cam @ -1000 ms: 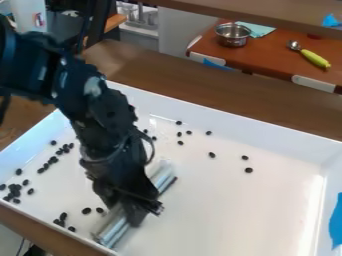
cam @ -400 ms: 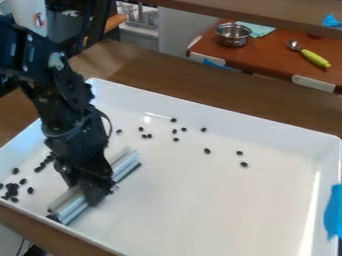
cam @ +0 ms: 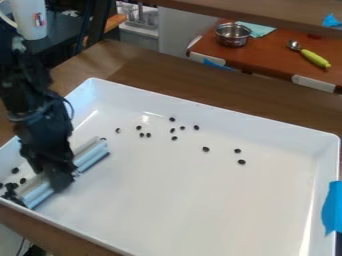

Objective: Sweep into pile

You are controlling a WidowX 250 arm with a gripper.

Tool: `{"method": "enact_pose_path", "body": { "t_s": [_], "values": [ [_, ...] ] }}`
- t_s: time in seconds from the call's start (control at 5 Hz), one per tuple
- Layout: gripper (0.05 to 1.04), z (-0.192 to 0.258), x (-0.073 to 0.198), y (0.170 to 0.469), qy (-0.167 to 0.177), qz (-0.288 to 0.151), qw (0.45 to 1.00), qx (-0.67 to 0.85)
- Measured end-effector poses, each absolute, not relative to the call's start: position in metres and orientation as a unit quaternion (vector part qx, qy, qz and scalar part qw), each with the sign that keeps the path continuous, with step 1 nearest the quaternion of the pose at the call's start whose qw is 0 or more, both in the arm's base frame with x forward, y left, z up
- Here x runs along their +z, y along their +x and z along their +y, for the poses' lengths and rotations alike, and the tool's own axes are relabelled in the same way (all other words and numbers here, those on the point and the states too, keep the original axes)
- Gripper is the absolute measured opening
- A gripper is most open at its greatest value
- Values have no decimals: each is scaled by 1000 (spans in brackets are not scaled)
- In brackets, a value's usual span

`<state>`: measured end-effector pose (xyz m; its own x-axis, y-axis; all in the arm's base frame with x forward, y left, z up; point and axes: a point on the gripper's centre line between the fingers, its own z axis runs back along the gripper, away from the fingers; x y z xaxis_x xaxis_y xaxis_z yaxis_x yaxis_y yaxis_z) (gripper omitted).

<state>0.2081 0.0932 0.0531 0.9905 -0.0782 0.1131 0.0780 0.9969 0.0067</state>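
At the left side of the white tray [cam: 167,200], the black gripper [cam: 59,181] points down and is shut on a silvery metal bar [cam: 90,154]. The bar lies low against the tray floor, slanting from the near-left edge up to the right. Dark beans [cam: 11,186] are bunched in the tray's left corner, just left of the bar's near end. Several loose beans [cam: 174,130] are scattered toward the back wall, and a few more [cam: 241,162] lie right of the middle. The arm hides part of the left area.
Blue tape [cam: 332,209] hangs on the tray's right wall. Behind the tray runs a brown wooden surface [cam: 220,110]. Farther back, a red-brown table holds a metal pot [cam: 233,34] and a spoon with a yellow-green handle [cam: 315,58]. A white mug [cam: 29,19] stands at the upper left.
The gripper and the bar have moved left across the tray toward its left corner. Beans near the bar have shifted left, and the tray has slid slightly left too.
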Motion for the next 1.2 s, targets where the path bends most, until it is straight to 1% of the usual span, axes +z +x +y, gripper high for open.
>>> {"method": "enact_pose_path", "body": {
  "t_s": [0.2, 0.4, 0.6, 0.8, 1.2],
  "values": [
    [375, 96, 64, 215, -16, -50, 998, -22],
    [375, 75, 79, 231, -47, -53, 997, 7],
    [375, 49, 100, 261, -74, -70, 994, 29],
    [375, 8, 106, 282, -89, -58, 994, 24],
    [375, -61, 104, 306, -111, -39, 993, 4]
  ]
}}
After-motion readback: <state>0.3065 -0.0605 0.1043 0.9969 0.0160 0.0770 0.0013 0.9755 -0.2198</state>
